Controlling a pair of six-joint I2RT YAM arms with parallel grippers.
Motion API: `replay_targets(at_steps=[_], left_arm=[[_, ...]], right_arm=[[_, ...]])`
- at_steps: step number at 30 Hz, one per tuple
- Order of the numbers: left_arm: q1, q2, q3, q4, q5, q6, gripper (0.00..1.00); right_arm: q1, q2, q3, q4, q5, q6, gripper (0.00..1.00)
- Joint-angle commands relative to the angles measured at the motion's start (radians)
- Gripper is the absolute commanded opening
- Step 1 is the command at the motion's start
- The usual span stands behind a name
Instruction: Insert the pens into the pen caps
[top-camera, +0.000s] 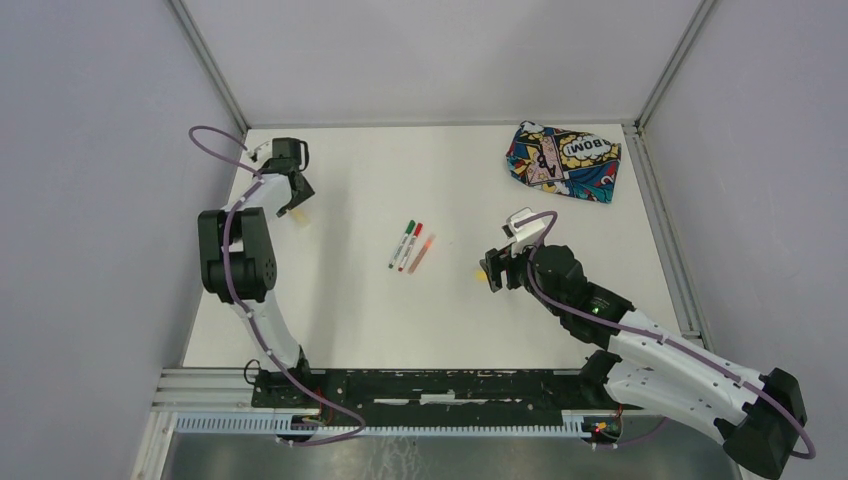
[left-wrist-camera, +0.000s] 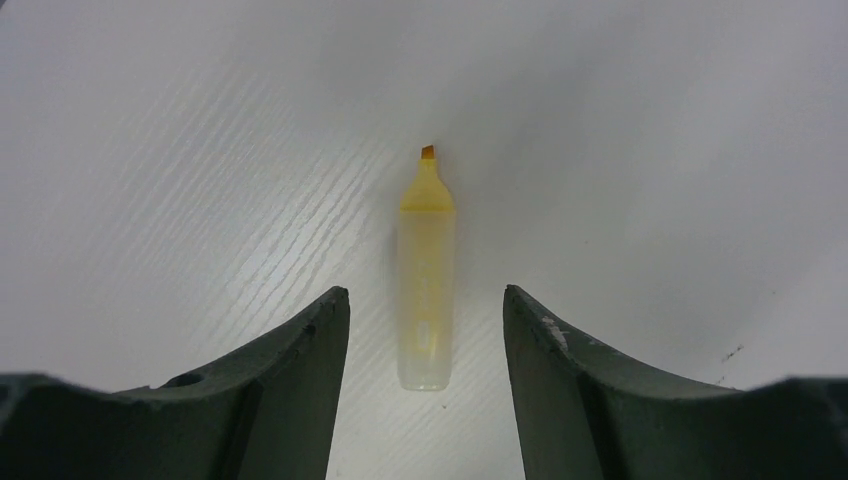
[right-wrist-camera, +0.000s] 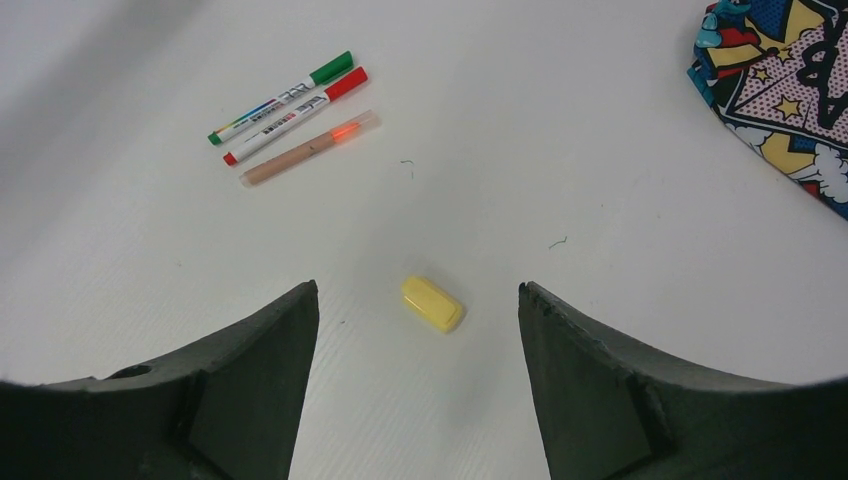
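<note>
The left gripper (left-wrist-camera: 423, 293) hangs over the far left part of the worktop (top-camera: 400, 320) with its fingers spread. The yellow pen (left-wrist-camera: 426, 290) lies flat on the surface between them, touching neither finger. Its cap is off, and its bare orange-tinted tip points away from the wrist camera.

The right gripper (right-wrist-camera: 418, 286) is spread wide too, well above the right half of the worktop. The yellow cap (right-wrist-camera: 432, 303) lies on its side below the gap between the fingers — free of both, and well apart from the yellow pen.

Three more pens lie side by side near the middle, between the two arms: the green pen (right-wrist-camera: 280, 98), the red pen (right-wrist-camera: 293, 116) just beside it, and the orange pen (right-wrist-camera: 308, 148) on the nearer side. The green and red ones carry their coloured caps. The orange one seems to be capped as well, though its end is too small to be sure.

A comic-print pouch (top-camera: 563, 160) sits at the far right corner — away from everything else.
</note>
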Motion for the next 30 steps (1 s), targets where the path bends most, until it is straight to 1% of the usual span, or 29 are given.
replay_targets(at_steps=[1, 11, 18, 30], left_arm=[[0.020, 0.058, 0.057, 0.022, 0.019, -0.084, 0.63], [0.025, 0.139, 0.076, 0.020, 0.031, -0.079, 0.59], [0.026, 0.162, 0.075, 0.017, 0.020, -0.070, 0.53], [0.025, 0.148, 0.041, 0.041, 0.072, -0.032, 0.37]], right_arm=[[0.002, -0.010, 0.005, 0.003, -0.004, 0.018, 0.78], [0.002, -0.003, 0.000, 0.001, -0.012, 0.045, 0.78], [0.002, 0.005, 0.001, 0.006, -0.019, 0.057, 0.78], [0.001, 0.004, 0.002, -0.003, -0.008, 0.046, 0.78]])
